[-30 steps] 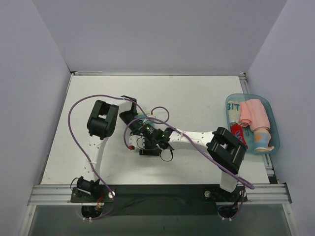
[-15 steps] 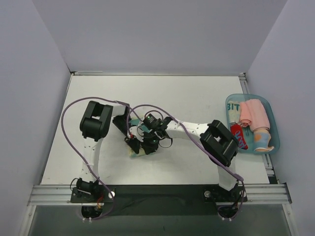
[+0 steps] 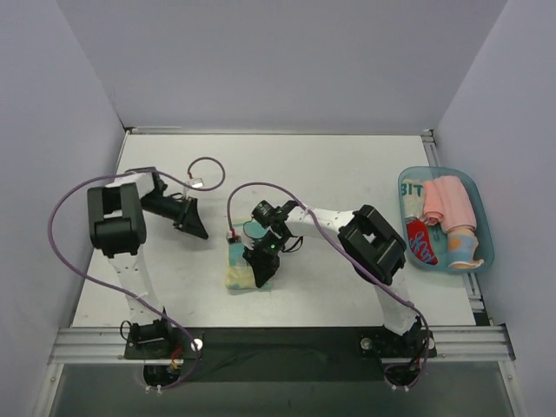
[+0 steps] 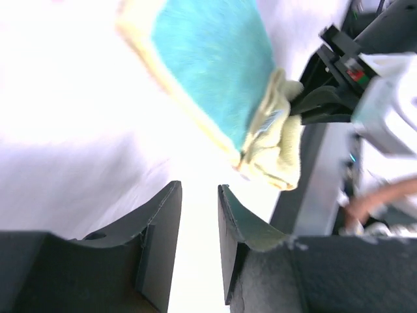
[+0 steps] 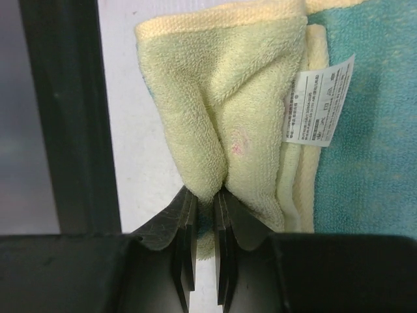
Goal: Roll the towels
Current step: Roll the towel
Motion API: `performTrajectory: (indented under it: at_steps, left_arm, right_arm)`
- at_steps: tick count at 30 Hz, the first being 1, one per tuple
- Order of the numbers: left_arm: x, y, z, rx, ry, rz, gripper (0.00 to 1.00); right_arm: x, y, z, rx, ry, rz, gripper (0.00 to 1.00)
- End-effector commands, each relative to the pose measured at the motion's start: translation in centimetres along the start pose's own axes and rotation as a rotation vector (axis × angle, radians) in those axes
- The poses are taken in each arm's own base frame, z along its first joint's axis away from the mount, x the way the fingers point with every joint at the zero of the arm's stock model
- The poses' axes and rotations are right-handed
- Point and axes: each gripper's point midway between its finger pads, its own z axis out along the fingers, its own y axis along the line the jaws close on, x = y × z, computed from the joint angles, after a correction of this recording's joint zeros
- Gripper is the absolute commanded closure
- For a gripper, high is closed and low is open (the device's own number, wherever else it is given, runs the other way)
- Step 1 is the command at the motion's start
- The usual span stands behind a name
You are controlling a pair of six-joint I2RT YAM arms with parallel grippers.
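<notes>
Seeing our left gripper (image 3: 195, 228) back off to centre-left, jaws a bit apart and empty, while the right gripper (image 5: 203, 199) just clamped a fold of the towel (image 5: 251, 124), we reckon rolling's starting.

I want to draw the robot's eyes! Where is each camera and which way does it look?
Top camera: above and behind the robot, looking down on table, tray, left arm, right arm.
Left wrist: on the left gripper, looking past its open fingers at the yellow towel.
Right wrist: on the right gripper, looking at its fingers pinching a fold.
Shared: all show the yellow towel.
</notes>
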Motion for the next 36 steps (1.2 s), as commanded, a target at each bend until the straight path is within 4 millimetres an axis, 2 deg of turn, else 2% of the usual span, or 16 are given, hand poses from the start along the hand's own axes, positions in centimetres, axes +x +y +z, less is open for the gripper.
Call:
performTrajectory:
  at_steps: [1,3,5,7,8,10,12,14,15,16,18,23,28,31,34,36]
  left_arm:
    - [-2.9,-1.1,-5.1,-0.091,-0.178,0.135,0.60]
    - [-3.1,-2.5,-7.2,-0.140,-0.237,0.209,0.59]
    - [-2.0,-4.1,-7.5,-0.198,-0.237,0.324,0.58]
    - [-1.9,-4.7,-7.4,-0.261,-0.243,0.441,0.56]
    - [-0.5,-5.6,-7.0,-0.305,-0.225,0.486,0.54]
    - [-0.2,-6.3,-6.0,-0.359,-0.198,0.614,0.51]
    - [1.5,-7.1,-4.6,-0.423,-0.147,0.710,0.49]
    - [1.4,-8.8,-2.7,-0.483,-0.081,0.891,0.47]
    - [3.0,-8.3,-1.2,-0.485,-0.040,0.910,0.43]
    - [2.7,-9.5,0.9,-0.476,-0.006,1.027,0.42]
    - [4.1,-9.1,2.2,-0.537,0.065,1.120,0.40]
    - [4.8,-10.2,6.5,-0.544,0.179,1.315,0.40]
    - [3.8,-10.3,9.3,-0.564,0.175,1.384,0.42]
    - [4.3,-9.1,10.5,-0.571,0.219,1.419,0.46]
    - [5.1,-7.4,11.2,-0.572,0.274,1.405,0.54]
    - [6.2,-6.3,11.6,-0.555,0.326,1.376,0.69]
  right_arm:
    - [3.5,1.2,0.5,-0.118,0.099,0.204,1.00]
    - [2.9,1.0,0.6,-0.154,0.086,0.249,1.00]
    - [3.4,0.7,0.9,-0.179,0.105,0.313,1.00]
    - [2.5,0.4,0.8,-0.205,0.085,0.356,1.00]
    - [2.8,0.4,1.0,-0.227,0.097,0.395,1.00]
    - [2.5,0.3,1.2,-0.261,0.088,0.443,1.00]
    - [2.4,0.0,1.1,-0.274,0.081,0.481,1.00]
    - [2.5,-0.3,1.3,-0.289,0.084,0.520,1.00]
    - [2.4,-0.5,1.3,-0.290,0.084,0.534,1.00]
    - [2.4,-0.5,1.3,-0.294,0.090,0.563,1.00]
    - [2.3,-1.0,1.5,-0.296,0.098,0.603,1.00]
    - [2.2,-1.5,1.4,-0.336,0.085,0.693,1.00]
    - [1.6,-2.1,1.0,-0.368,0.058,0.730,1.00]
    - [1.4,-2.0,0.8,-0.390,0.047,0.752,1.00]
    - [1.1,-2.0,0.6,-0.398,0.038,0.754,1.00]
    - [1.0,-2.0,0.4,-0.405,0.029,0.760,1.00]
